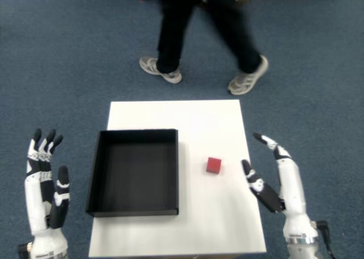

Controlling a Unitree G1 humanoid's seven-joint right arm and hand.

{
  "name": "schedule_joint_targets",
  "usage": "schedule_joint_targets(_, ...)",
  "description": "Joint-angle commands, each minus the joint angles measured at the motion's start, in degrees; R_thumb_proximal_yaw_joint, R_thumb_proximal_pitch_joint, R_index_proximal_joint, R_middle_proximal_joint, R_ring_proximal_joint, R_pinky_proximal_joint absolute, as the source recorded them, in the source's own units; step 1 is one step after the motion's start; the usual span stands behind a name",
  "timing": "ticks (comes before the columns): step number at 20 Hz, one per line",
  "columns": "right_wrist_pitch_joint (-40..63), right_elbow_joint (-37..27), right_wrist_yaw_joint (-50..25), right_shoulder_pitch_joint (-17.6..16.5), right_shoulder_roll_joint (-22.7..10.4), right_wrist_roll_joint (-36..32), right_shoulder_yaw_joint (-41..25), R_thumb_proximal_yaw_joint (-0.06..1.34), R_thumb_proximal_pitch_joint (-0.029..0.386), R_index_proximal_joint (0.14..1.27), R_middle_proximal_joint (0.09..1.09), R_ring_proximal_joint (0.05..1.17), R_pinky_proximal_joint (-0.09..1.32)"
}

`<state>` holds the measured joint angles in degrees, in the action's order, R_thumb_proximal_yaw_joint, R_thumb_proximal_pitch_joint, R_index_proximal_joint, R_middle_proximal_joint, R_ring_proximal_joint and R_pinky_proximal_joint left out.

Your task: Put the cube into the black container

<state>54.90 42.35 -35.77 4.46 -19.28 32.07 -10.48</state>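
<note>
A small red cube (214,165) rests on the white table (210,122), right of centre. The black container (135,172), a shallow square open box, sits on the table's left half with nothing visible inside. My right hand (276,176) hovers just past the table's right edge, fingers spread and holding nothing, a short way right of the cube. My left hand (45,179) is raised off the table's left side, fingers apart, also holding nothing.
A person in dark trousers and grey sneakers (161,69) walks across the blue carpet just beyond the table's far edge. Blue carpet surrounds the table on all sides.
</note>
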Motion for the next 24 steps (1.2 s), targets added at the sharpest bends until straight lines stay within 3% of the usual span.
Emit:
schedule_joint_targets(1, 0.87, -0.99, -5.16, 2.96, -1.89, 4.84, 0.76, 0.31, 0.05, 0.34, 0.34, 0.36, 0.29)
schedule_joint_targets(15, 1.54, 4.79, -14.61, 6.34, -2.27, 14.38, -0.53, 0.31, 0.039, 0.31, 0.3, 0.31, 0.22)
schedule_joint_targets(24, -3.01, 0.95, -16.2, 6.24, -4.47, 21.16, -1.34, 0.31, 0.028, 0.3, 0.28, 0.27, 0.14)
